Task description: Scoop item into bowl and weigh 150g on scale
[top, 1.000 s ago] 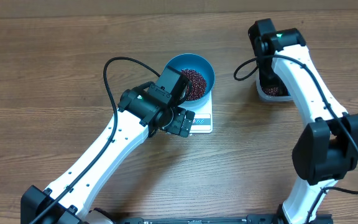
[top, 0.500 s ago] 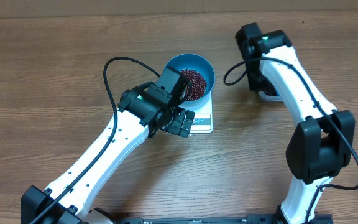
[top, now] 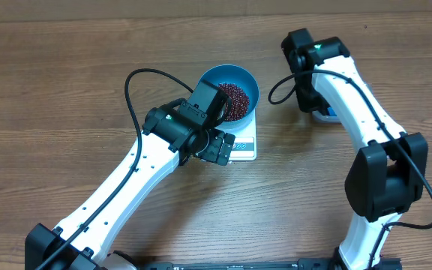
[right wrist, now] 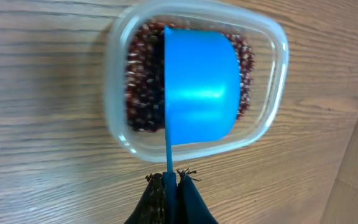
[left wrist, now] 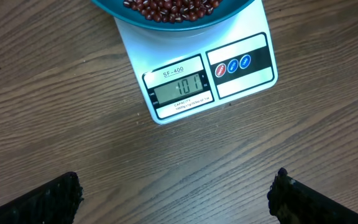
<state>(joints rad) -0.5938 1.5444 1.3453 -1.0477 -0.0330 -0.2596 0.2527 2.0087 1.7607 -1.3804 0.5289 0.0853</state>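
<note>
Reloading step: my right gripper [right wrist: 169, 179], jaws pinched on the scoop [right wrist: 201, 87] handle, above the tub [right wrist: 283, 68] of beans [right wrist: 138, 93]; left gripper [left wrist: 176, 186] wide, empty. The scale [left wrist: 241, 78] reads short; I'd dip next.

My overhead camera looks straight down from afar on the brown wooden desk [top: 66, 67]. My left wrist camera faces down, close over the flat white square scale [left wrist: 210, 74], which overhead also shows. My right wrist camera looks down closely on the clear plastic tub [right wrist: 278, 56].
</note>
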